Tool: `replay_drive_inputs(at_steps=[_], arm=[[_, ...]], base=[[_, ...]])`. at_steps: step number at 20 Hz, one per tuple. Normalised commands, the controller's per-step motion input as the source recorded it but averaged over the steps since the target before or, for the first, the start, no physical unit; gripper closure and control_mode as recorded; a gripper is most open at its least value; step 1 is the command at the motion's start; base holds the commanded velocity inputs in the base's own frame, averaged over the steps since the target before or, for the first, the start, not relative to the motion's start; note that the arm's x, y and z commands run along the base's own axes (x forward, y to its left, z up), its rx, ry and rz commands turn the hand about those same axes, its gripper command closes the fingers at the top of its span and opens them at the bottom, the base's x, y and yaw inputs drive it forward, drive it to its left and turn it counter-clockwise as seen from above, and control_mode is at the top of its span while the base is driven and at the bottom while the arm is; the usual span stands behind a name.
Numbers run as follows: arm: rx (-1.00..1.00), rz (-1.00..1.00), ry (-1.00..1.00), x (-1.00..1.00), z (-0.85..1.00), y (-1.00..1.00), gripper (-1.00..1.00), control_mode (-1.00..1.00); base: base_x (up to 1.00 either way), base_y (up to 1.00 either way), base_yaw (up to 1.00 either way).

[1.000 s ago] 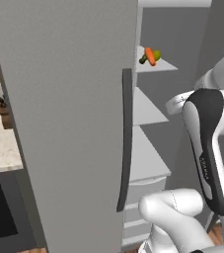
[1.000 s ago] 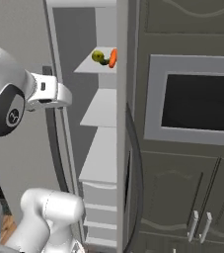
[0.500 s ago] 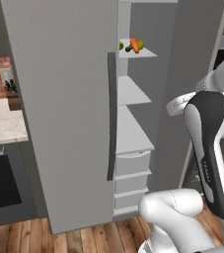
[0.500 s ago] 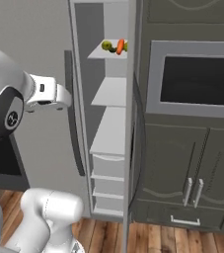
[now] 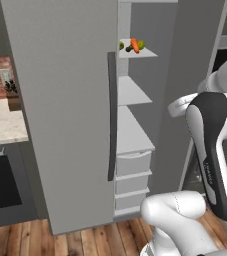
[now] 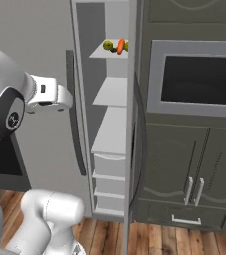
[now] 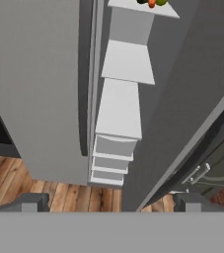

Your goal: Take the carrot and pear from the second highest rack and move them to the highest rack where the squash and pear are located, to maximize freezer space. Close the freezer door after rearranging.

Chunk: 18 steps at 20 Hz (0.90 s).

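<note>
The freezer (image 5: pixel 135 130) stands open, its freezer door (image 6: pixel 133 149) swung out and seen edge-on, so its outer face is hidden. On the topmost rack (image 6: pixel 102 55) in view lie the orange carrot (image 6: pixel 121 46), a pear (image 6: pixel 107 45), a second pear (image 5: pixel 141 44) and the dark squash (image 6: pixel 114 50), bunched together. The hand view shows them at its top edge, carrot (image 7: pixel 152 4) beside pear (image 7: pixel 161 2). My gripper (image 7: pixel 111 203) is open and holds nothing, well back from the shelves and below the produce.
The plain grey door (image 5: pixel 60 115) with a dark handle (image 5: pixel 111 115) is shut left of the compartment. Bare shelves (image 5: pixel 130 92) and drawers (image 5: pixel 132 165) sit below. A dark cabinet with a built-in oven (image 6: pixel 199 84) stands right. A counter (image 5: pixel 2 125) lies left.
The whole picture has shifted: the base has backed away, so the freezer looks smaller and farther, with floor and drawers now in view. The arm keeps its pose and the gripper stays open.
</note>
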Motion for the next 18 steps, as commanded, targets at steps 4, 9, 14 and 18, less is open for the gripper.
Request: replay_drive_inputs(at_steps=[4,9,14,18], arm=[[0.0,0.0,0.0,0.0,0.0,0.0,-1.0,1.0],[0.0,0.0,0.0,0.0,0.0,0.0,-1.0,1.0],[0.0,0.0,0.0,0.0,0.0,0.0,-1.0,1.0],[0.0,0.0,0.0,0.0,0.0,0.0,-1.0,1.0]], base=[[-0.14,-0.18,-0.02],[-0.17,-0.36,-0.05],[-0.02,-0.31,-0.06],[-0.04,-0.28,-0.04]])
